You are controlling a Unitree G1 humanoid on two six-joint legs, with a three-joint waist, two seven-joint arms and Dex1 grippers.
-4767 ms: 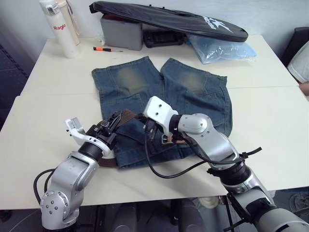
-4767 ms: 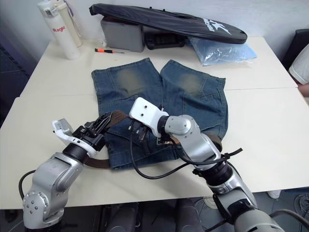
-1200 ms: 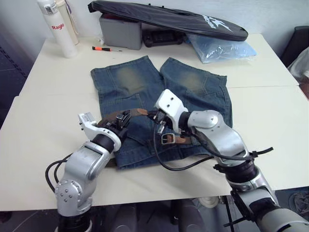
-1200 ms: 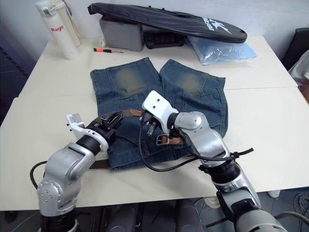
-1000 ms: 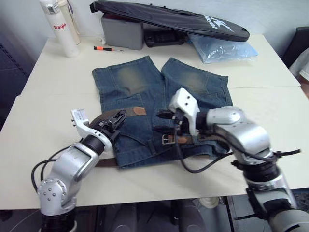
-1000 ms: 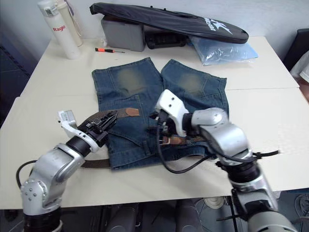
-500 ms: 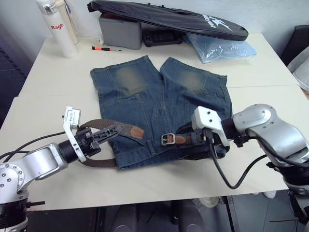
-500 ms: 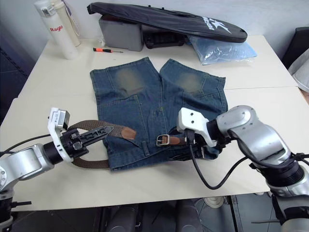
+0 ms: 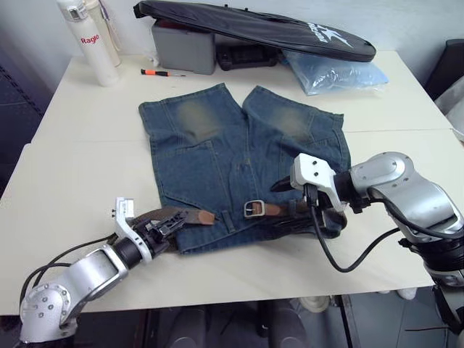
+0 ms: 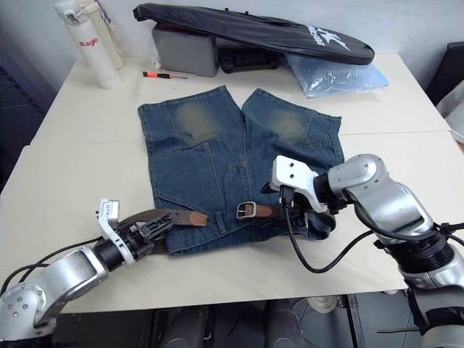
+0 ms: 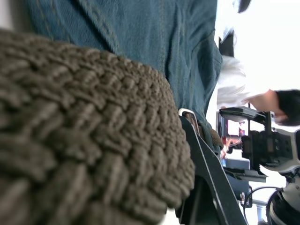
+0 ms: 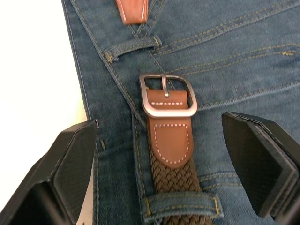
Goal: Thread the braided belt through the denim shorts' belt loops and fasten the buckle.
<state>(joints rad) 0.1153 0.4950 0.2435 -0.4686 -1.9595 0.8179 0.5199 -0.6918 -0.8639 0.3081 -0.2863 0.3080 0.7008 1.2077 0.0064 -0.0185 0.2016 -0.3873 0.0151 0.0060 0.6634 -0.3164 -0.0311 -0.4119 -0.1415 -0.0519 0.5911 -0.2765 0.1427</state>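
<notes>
- Brown braided belt (image 9: 279, 209) lies along the denim shorts (image 9: 239, 156) waistband; buckle (image 12: 167, 95) unfastened, tan tip (image 9: 199, 216) just beside it.
- We see left end effector (image 9: 168, 223) clamped on the belt's free end.
- Right end effector (image 12: 168, 161) fingers wide apart, over the strap just right of the buckle.
- Shorts flat on the tabletop (image 9: 80, 156).

Bottle (image 9: 87, 40), screwdriver (image 9: 161, 73), black bag (image 9: 254, 30)

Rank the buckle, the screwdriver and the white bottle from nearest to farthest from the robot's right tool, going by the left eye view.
1. Buckle, just left of the right tool, on the shorts.
2. Screwdriver, far side, left.
3. White bottle, far-left corner.
</notes>
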